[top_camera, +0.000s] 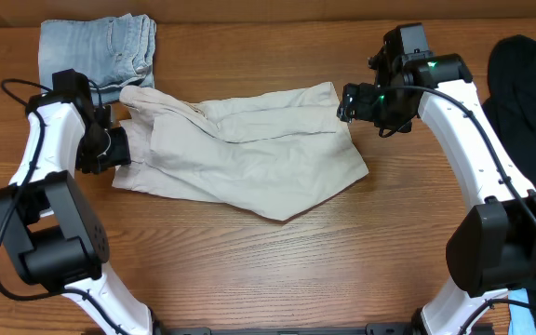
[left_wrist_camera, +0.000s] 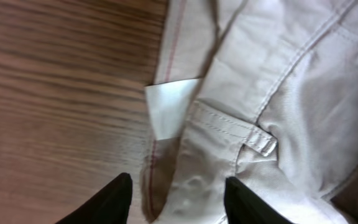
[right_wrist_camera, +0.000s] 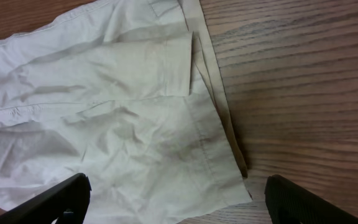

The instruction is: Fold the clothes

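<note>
1. Table (top_camera: pixel 249 279): wood-grain top, carrying all the items below.

2. Beige shorts (top_camera: pixel 249 154): lying loosely spread and creased across the middle of the table. The waistband end is pointing toward the left edge and the leg hems toward the right edge. One panel is lying folded over the rest along the far side. In the left wrist view a white label (left_wrist_camera: pixel 169 109) is showing at the inner waistband, with a belt loop (left_wrist_camera: pixel 260 142) just beside it.

3. Denim shorts (top_camera: pixel 96 51): light blue, lying folded in a stack at the far left corner. Their near edge is sitting just beside the beige waistband; whether the two are touching cannot be told.

4. Black garment (top_camera: pixel 529 84): lying heaped along the right edge toward the far right corner, partly hidden by the right arm.

5. Left gripper (left_wrist_camera: pixel 176 202): hanging low over the waistband end near the left edge. Its fingers (left_wrist_camera: pixel 114 202) are standing at a middling gap with a bunched fold of waistband between them. One finger is showing a sliver of shadow between itself and the cloth, so the fold is not being pinched.

6. Right gripper (right_wrist_camera: pixel 179 205): hovering over the leg hem on the far right side of the beige shorts. Its fingers (right_wrist_camera: pixel 55 199) are spreading wide and holding nothing.
</note>
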Motion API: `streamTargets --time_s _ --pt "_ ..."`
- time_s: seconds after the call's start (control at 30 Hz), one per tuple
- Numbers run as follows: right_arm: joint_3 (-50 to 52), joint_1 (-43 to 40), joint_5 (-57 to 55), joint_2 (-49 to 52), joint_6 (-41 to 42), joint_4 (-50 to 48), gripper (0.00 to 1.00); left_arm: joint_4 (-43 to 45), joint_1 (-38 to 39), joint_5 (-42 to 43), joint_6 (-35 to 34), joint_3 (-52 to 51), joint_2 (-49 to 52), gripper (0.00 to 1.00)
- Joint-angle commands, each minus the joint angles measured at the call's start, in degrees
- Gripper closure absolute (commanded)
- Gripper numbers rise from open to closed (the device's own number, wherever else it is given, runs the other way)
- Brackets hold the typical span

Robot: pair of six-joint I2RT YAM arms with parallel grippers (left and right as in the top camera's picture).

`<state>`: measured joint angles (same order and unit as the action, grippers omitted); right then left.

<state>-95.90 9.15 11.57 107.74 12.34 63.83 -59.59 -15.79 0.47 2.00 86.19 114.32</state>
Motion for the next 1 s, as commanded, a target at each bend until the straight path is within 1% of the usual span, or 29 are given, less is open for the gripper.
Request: streamTargets --time_s 0.0,0.03,0.1,0.13,0.27,0.4,0.47,0.57,0.7,0.8,0.97 --pt "-0.85 0.13 -0.37 -0.79 -0.42 -0.59 0.06 0.07 0.20 2.86 3.39 -0.28 2.21 0.53" --pt "-0.85 0.11 -0.37 -0.79 -0.42 -0.70 0.06 -0.11 0.20 3.26 3.41 -0.28 2.32 0.58" --pt "-0.85 0.11 -0.37 -0.79 -0.39 -0.74 0.06 -0.61 0.22 3.65 3.37 -0.28 2.34 0.73" --pt "-0.85 0.11 -0.37 -0.79 -0.42 -0.74 0.06 -1.09 0.22 3.65 3.37 -0.28 2.34 0.77" --pt "-0.85 0.11 -0.37 -0.79 -0.42 -1.03 0.06 -2.36 0.22 3.82 3.08 -0.28 2.36 0.82" --pt "-0.85 0.11 -0.37 -0.79 -0.42 -1.18 0.06 -4.15 0.22 4.04 2.12 -0.28 2.36 0.96" --pt "-0.85 0.11 -0.37 -0.79 -0.42 -1.16 0.06 -5.92 0.17 3.58 0.50 -0.28 2.36 0.96" --pt "-0.85 0.11 -0.37 -0.79 -0.42 -1.14 0.06 -10.75 -0.81 1.92 -5.11 -0.13 2.21 0.96" --pt "-0.85 0.11 -0.37 -0.79 -0.42 -1.70 0.06 -16.87 -2.27 1.92 -10.03 -0.04 1.07 0.96" --pt "-0.85 0.11 -0.37 -0.79 -0.42 -2.01 0.06 -19.12 -2.67 1.86 -10.38 -0.04 -0.17 0.96" --pt "-0.85 0.11 -0.35 -0.79 -0.66 -1.70 0.06 -18.27 -2.67 -1.84 -10.36 -0.92 -0.33 0.96"
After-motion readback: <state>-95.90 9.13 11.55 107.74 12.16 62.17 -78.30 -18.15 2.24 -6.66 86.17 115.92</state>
